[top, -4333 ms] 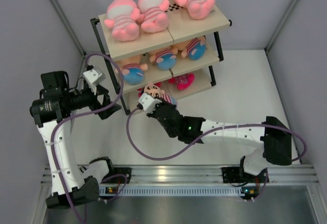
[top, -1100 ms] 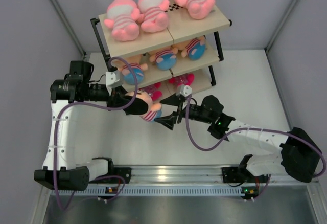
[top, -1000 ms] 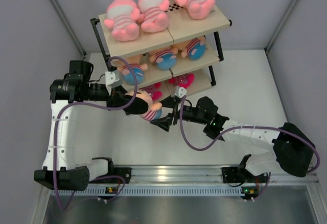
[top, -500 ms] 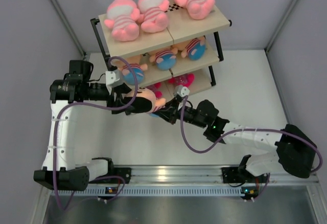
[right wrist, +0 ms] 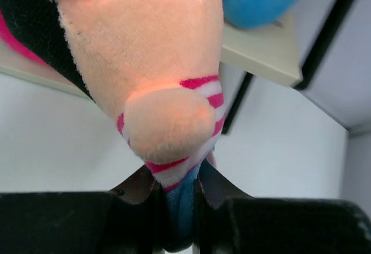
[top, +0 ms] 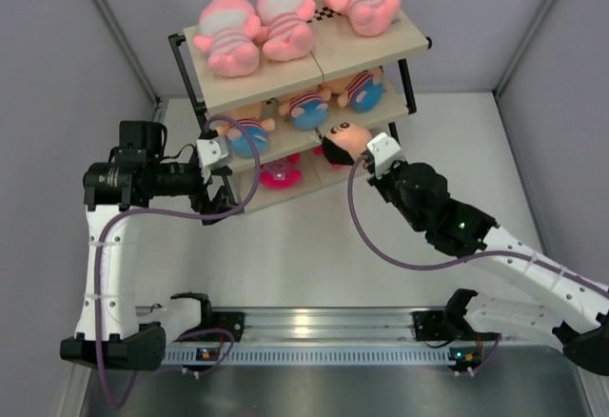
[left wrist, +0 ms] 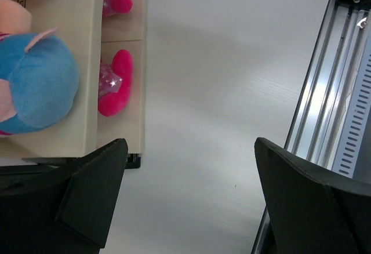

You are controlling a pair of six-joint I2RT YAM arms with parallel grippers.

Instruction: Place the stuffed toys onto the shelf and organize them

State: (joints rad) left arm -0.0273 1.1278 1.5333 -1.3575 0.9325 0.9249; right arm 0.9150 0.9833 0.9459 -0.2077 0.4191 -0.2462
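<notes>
Your right pincer is clamped on a boy doll. Its two fingers squeeze the blue bottom just under the pink-and-white striped shirt, and the peach body fills the wrist view above them. From overhead, that doll sits at the tip of the right arm, against the front right part of the shelf, level with the lower boards. You cannot tell from either view whether it touches a board.

Three pink toys lie side by side on the top board. More boy dolls sit in a row on the middle board.

Your left pincer is spread wide with nothing between its fingers. It hangs over the bare table, just beside the shelf's front left corner.

In the right wrist view the held doll's face is cut off at the top edge. Overhead, the wrist housing covers the right fingers. A magenta plush shape lies on the lowest board, half under the board above, and what it is stays unclear.
</notes>
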